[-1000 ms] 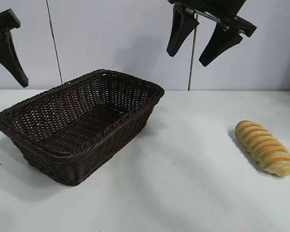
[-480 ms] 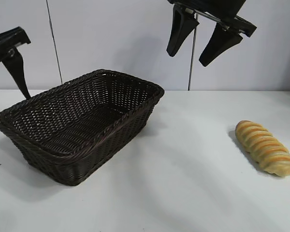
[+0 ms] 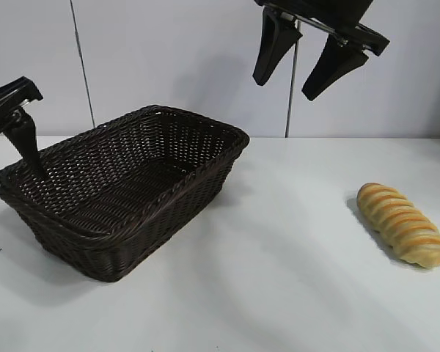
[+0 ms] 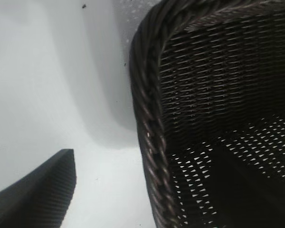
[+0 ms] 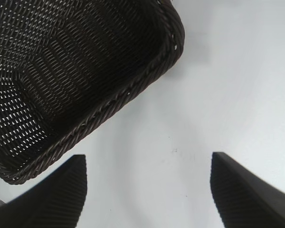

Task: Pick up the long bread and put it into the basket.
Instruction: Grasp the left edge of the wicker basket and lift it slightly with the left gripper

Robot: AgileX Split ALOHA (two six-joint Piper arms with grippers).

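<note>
The long bread point(image 3: 403, 224), a golden-tan twisted loaf, lies on the white table at the right, far from both grippers. The dark brown wicker basket point(image 3: 183, 183) stands at the left with nothing in it. My left gripper point(image 3: 15, 132) hangs at the basket's left end, open and holding nothing. In the left wrist view the braided rim point(image 4: 149, 118) runs between its fingers point(image 4: 38, 199). My right gripper point(image 3: 290, 81) hangs high over the table to the right of the basket, open and holding nothing. The right wrist view shows its fingers point(image 5: 52, 194) over bare table beside the basket's corner point(image 5: 133, 90).
The white tabletop point(image 3: 279, 279) stretches between the basket and the bread. A pale wall with a dark vertical seam point(image 3: 81, 66) stands behind the table.
My left gripper has come down and slightly right, from above the table to the basket's left end. The right arm, basket and bread have not moved.
</note>
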